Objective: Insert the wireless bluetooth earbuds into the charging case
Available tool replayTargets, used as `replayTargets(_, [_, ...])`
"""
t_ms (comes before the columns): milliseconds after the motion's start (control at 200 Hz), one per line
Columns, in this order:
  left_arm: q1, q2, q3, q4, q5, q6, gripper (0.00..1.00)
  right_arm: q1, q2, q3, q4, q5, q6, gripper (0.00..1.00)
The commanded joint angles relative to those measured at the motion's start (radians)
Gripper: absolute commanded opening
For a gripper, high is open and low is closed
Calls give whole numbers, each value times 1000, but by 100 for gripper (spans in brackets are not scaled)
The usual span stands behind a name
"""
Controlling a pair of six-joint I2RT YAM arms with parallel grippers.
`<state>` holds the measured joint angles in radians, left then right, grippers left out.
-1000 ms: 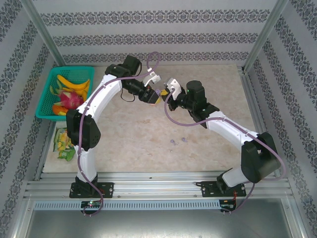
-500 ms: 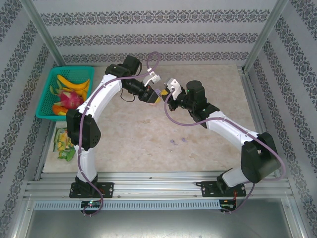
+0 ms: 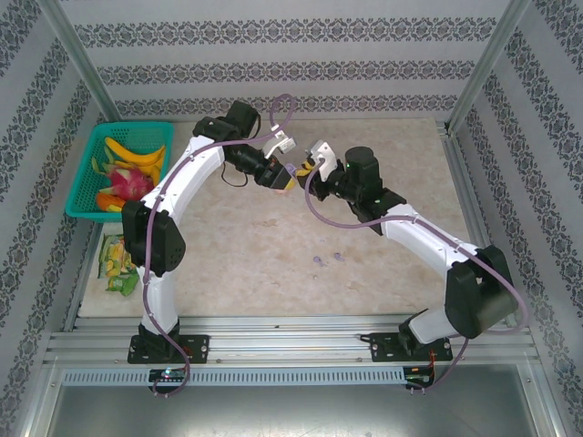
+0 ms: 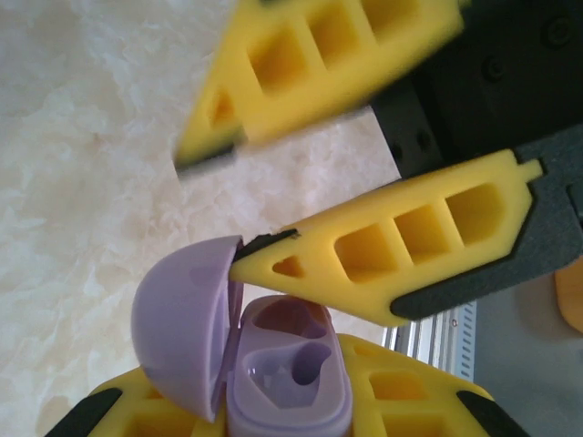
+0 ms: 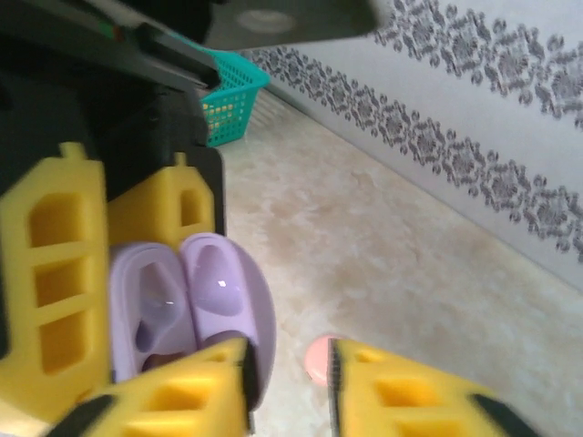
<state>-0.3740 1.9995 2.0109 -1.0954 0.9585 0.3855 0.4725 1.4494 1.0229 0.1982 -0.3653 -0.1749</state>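
My left gripper (image 4: pixel 282 411) is shut on the base of a light purple charging case (image 4: pixel 290 382), held up off the table. Its domed lid (image 4: pixel 182 319) stands open, and both moulded sockets look empty. My right gripper (image 5: pixel 287 382) is open, and the tip of one yellow finger (image 4: pixel 392 246) touches the lid's rim. In the right wrist view the case (image 5: pixel 155 309) lies just left of the gap. A pale pink rounded piece (image 5: pixel 319 357) lies on the table, half hidden by my finger. Two tiny purple earbuds (image 3: pixel 317 261) lie on the table. Both grippers meet at the table's middle back (image 3: pixel 291 175).
A teal basket (image 3: pixel 127 168) with bananas and a dragon fruit stands at the far left, also seen as the basket (image 5: pixel 232 100) in the right wrist view. A snack packet (image 3: pixel 118 264) lies below it. Patterned walls close off the table.
The right gripper has edged slightly away from the case in the left gripper. The left arm has held still.
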Motion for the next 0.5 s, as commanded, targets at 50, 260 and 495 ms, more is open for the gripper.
replayTargets(50, [-11,-14,-14,67,-46,-38,0,-15,-101,41,-32,-20,107,52])
replayTargets(260, [-9,-63,-113,246,-127,-135,0,-84,-213,-8,-99,-10,271,83])
replayTargets(495, [-19,-165,-332,589,-270,-283,0,-164,-289,-54,-139,48,463,98])
